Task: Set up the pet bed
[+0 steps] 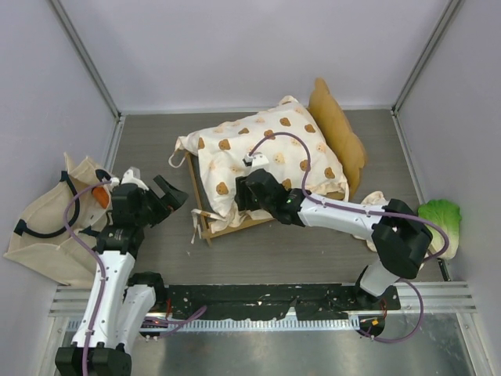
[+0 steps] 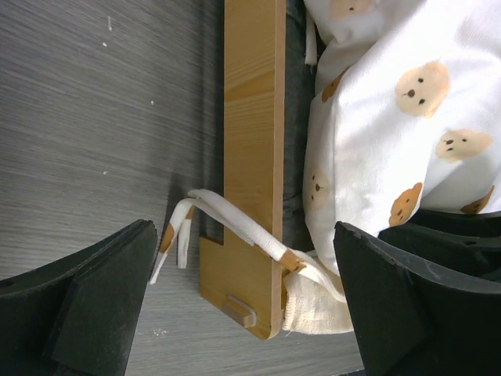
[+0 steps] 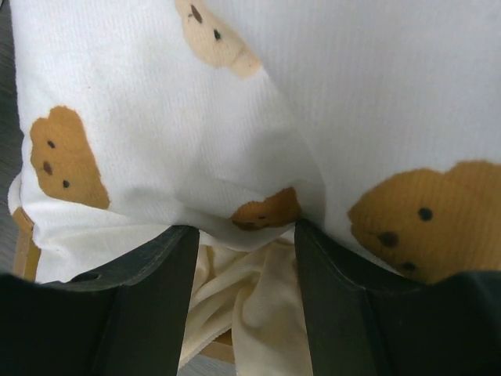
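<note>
- Pet bed (image 1: 235, 227) lies in the middle of the table (image 1: 149, 141), directly under the right gripper (image 1: 249, 188) and just to the right of the left gripper (image 1: 153, 184).
- Its bear-print cushion (image 1: 266, 153) sits skewed on the wooden frame, bulging over the near rail. The scalloped headboard (image 1: 338, 133) is on the far side of the right gripper.
- Right arm: elbow bent above its base, forearm stretched left across the bed's near corner, wrist tipped down onto the cushion's near edge.
- Right gripper fingers (image 3: 149, 290) stand partly apart on either side of a fold of cushion. Whether they pinch it cannot be told.
- Left arm: reaching forward from its base, wrist turned toward the bed's left rail.
- Left gripper is spread wide and holds nothing. The rail's near corner and its cream ties (image 2: 235, 227) lie between its fingers, below them.
- Tote bag (image 1: 47, 227) sits left of the left gripper, and a lettuce toy (image 1: 442, 219) lies beyond the right elbow.
</note>
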Controlling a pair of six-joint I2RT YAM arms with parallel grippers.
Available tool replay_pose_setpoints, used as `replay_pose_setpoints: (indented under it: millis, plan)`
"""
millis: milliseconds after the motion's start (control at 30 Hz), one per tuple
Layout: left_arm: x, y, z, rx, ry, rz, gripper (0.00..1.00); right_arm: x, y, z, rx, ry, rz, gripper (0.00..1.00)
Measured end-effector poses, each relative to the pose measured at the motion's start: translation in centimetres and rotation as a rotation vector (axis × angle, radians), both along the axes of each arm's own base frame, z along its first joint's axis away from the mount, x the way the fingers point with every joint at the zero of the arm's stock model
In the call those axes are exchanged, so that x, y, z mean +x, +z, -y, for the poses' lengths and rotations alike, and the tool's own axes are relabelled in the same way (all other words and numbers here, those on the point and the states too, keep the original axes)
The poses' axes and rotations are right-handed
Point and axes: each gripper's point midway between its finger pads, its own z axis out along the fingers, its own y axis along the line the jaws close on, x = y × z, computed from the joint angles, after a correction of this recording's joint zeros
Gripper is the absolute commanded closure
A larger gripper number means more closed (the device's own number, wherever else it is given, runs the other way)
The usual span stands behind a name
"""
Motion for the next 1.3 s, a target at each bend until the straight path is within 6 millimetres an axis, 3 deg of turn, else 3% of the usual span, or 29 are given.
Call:
replay_pose_setpoints:
  millis: [167,333,500,567,733,833,900,1000,1167,1267,1300]
  plan:
    - [0.1,-0.8,0.4,-0.002,-0.032,-0.031,0.00,-0.2,0.8,1.3,-0.008,-0.007,0.041,0.43]
    - [0.1,-1.5,0.9,-0.004,-0.070,-0.060,0.00,0.9,0.2,3.1,-0.064,-0.047,0.064,0.38]
    - [-0.1,-1.6,1.3,-0.005,-0.105,-0.060,0.01,-0.3,0.4,2.8,-0.037,0.025,0.045,0.33]
    - [-0.2,-1.9,1.3,-0.001,-0.110,-0.068,0.05,-1.2,2.2,2.5,0.020,0.055,0.047,0.33]
    - [-0.2,-2.4,1.3,0.021,-0.135,-0.088,0.17,-3.1,9.6,1.7,0.272,0.058,0.100,0.33]
    - [0.0,-2.3,1.5,0.048,-0.169,-0.104,0.19,-4.5,11.2,0.4,0.365,0.061,0.096,0.33]
    - [0.1,-1.8,2.0,0.076,-0.213,-0.115,0.16,-5.8,10.3,-1.0,0.375,0.072,0.062,0.33]
    - [0.6,-0.7,3.0,0.141,-0.281,-0.104,0.15,-7.7,7.2,-3.1,0.325,0.089,0.000,0.32]
    - [0.5,-0.7,3.3,0.171,-0.310,-0.102,0.15,-9.9,3.0,-4.6,0.180,0.062,-0.026,0.30]
    - [0.4,-0.6,3.3,0.174,-0.308,-0.095,0.15,-10.2,2.3,-4.8,0.134,0.046,0.002,0.46]
    - [0.4,-0.5,3.3,0.175,-0.310,-0.091,0.15,-9.9,2.2,-4.8,0.123,0.035,0.014,0.57]
